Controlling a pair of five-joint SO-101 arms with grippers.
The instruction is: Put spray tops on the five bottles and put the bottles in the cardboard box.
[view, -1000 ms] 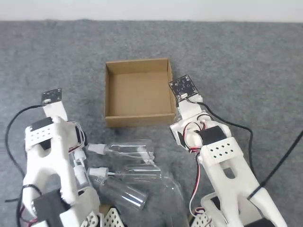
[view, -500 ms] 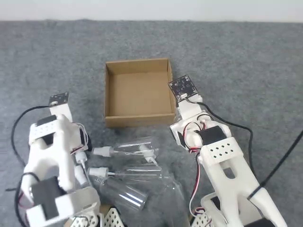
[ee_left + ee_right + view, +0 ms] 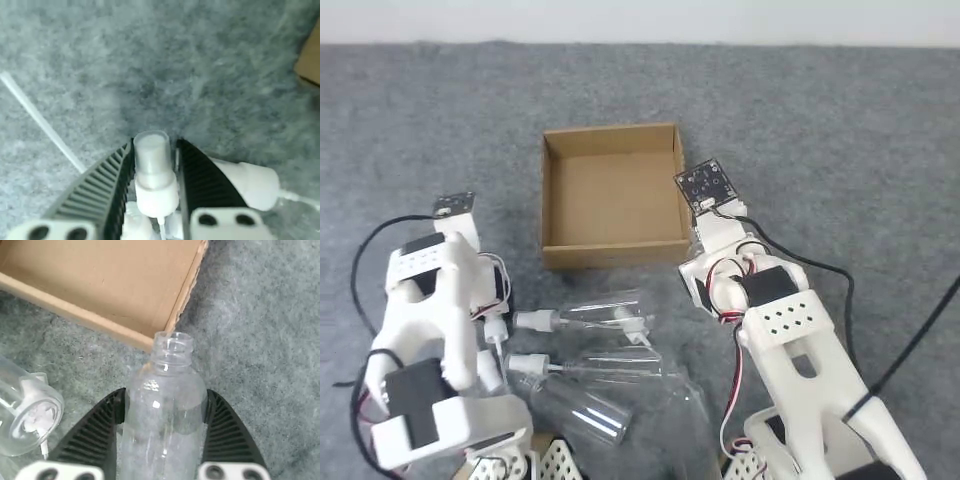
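At lower left, the left tool [image 3: 153, 144] is closing on a spray top [image 3: 154, 175] for the uncapped bottle [image 3: 169, 360] the right tool [image 3: 165, 395] grips beside the cardboard box [image 3: 615, 256], so capping seems next

On my list: held between the fingers [image 3: 92, 435] of my right gripper [image 3: 165, 396], themselves matt black ribbed plastic, is a bottle [image 3: 165, 412] of clear, smooth, glossy plastic that catches highlights. Just past its mouth is the cardboard box [image 3: 100, 275], matt brown paperboard with raw-cut edges. Between the closing fingers of my left gripper [image 3: 153, 150], with the same ribbed black finish, is a spray top [image 3: 152, 167] of smooth, milky white plastic. Off to one side of it lies a thin translucent tube [image 3: 40, 120]. Under both grippers I see a cloth covering [image 3: 820, 120], grey, fuzzy, rough and matt. The arm shells [image 3: 800, 340] are smooth white plastic with a faint sheen.
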